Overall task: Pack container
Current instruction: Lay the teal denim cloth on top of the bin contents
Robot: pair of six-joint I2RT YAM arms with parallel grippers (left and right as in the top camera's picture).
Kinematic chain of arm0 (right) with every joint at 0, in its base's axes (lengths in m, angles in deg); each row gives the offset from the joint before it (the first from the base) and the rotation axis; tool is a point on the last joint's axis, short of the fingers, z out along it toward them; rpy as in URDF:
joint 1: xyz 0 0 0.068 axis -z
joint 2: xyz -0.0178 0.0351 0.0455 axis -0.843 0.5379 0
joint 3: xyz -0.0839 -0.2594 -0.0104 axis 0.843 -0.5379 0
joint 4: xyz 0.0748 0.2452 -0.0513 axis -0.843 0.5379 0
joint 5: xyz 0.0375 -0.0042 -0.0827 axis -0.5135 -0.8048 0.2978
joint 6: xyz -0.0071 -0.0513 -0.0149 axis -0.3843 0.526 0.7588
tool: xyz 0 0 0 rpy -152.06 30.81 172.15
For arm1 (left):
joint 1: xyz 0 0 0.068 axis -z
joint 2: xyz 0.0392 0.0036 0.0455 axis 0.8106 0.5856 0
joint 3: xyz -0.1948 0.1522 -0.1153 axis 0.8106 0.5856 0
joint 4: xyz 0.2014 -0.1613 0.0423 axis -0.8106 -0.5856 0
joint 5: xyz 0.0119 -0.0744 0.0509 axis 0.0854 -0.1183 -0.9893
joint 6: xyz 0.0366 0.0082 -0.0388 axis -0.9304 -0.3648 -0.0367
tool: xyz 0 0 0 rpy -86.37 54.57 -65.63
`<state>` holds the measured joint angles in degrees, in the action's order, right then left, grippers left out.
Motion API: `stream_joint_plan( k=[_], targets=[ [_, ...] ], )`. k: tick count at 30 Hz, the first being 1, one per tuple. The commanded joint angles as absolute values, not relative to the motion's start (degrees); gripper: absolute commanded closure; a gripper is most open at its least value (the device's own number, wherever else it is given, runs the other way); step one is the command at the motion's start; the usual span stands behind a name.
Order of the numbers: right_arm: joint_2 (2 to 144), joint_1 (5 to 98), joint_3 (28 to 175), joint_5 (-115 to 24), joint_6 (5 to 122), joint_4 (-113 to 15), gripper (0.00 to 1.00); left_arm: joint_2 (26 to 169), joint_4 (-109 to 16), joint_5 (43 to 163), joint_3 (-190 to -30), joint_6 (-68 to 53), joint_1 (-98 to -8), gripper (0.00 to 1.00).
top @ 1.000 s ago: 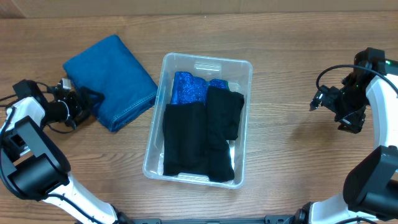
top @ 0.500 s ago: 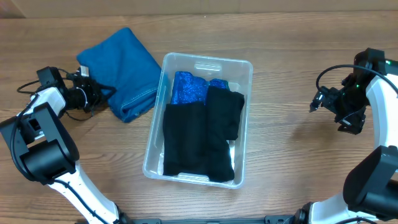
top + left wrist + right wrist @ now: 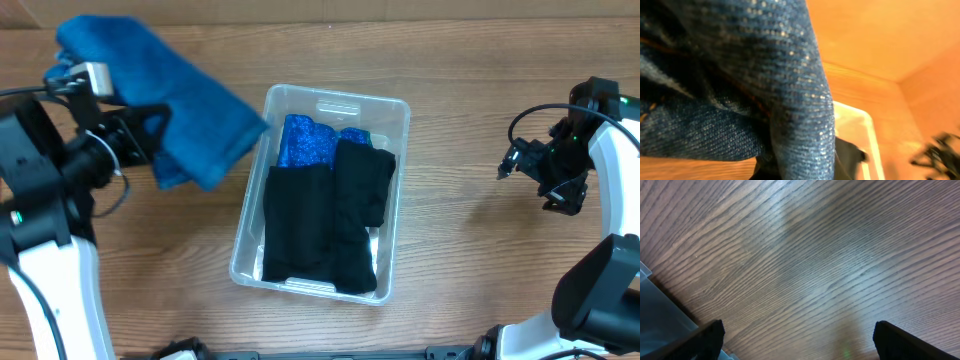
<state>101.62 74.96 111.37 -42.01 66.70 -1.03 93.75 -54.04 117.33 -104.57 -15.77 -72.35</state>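
Overhead: what's the surface?
re: Brown wood-grain table (image 3: 470,280) across the whole frame, with a seam line near the far edge. Right wrist shows the same grain close up.
Any labels or print?
re: Nothing legible at this size.
Container?
re: Clear container (image 3: 247,225) mid-table, between the arms. Black cloths (image 3: 300,230) fill the near part, a sparkly blue cloth (image 3: 305,140) sits at the far end.
Grippers?
re: Left gripper (image 3: 152,128) is pinched onto a blue denim garment, held off the table. The garment's edge reaches the container's far-left corner and fills much of the left wrist view. Right gripper (image 3: 799,339) is well to the right, fingers spread wide, nothing between them.
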Motion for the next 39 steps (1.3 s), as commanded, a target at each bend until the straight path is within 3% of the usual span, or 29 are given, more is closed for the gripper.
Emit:
stream_joint_plan(
  k=[1,4,9,14,21,24,27,28,30,31,35,39],
  targets=[
    [99.7,74.8,112.9,-42.6,66.8,-0.9,0.0,86.0,-53.3,123.0,-105.9,-13.5,-62.3,0.96],
    [99.7,74.8,112.9,-42.6,66.8,-0.8,0.0,85.7,-56.1,123.1,-105.9,-16.6,-52.2,0.96],
    [99.7,74.8,112.9,-42.6,66.8,-0.4,0.0,90.3,-65.2,123.1,-105.9,-34.7,-39.4,0.96],
    [99.7,74.8,112.9,-42.6,66.9,-0.5,0.0,99.5,-73.8,129.4,-105.9,-51.9,-36.2,0.96],
    [99.7,74.8,112.9,-42.6,66.9,-0.5,0.0,112.3,-72.1,127.9,-105.9,-54.0,-36.3,0.96],
    [99.7,74.8,112.9,-42.6,66.9,-0.5,0.0,114.0,-72.1,115.8,-105.9,-49.8,-37.0,0.96],
    [99.7,74.8,112.9,-42.6,66.9,-0.6,0.0,114.3,-72.2,90.4,-105.9,-40.8,-37.5,0.96],
    [99.7,74.8,112.9,-42.6,66.9,-0.5,0.0,114.3,-72.3,83.0,-105.9,-37.2,-37.8,0.82],
    [99.7,74.8,112.9,-42.6,66.9,-0.6,0.0,114.3,-72.3,79.9,-105.9,-34.8,-37.7,0.15],
    [99.7,74.8,112.9,-42.6,66.9,-0.6,0.0,114.3,-72.3,79.9,-105.9,-34.7,-37.7,0.06],
    [99.7,74.8,112.9,-42.6,66.9,-0.5,0.0,113.5,-72.6,79.9,-107.0,-30.5,-37.6,0.0],
    [99.7,74.8,112.9,-42.6,66.9,-0.5,0.0,109.7,-74.2,80.5,-113.0,-28.9,-37.5,0.05]
  ],
)
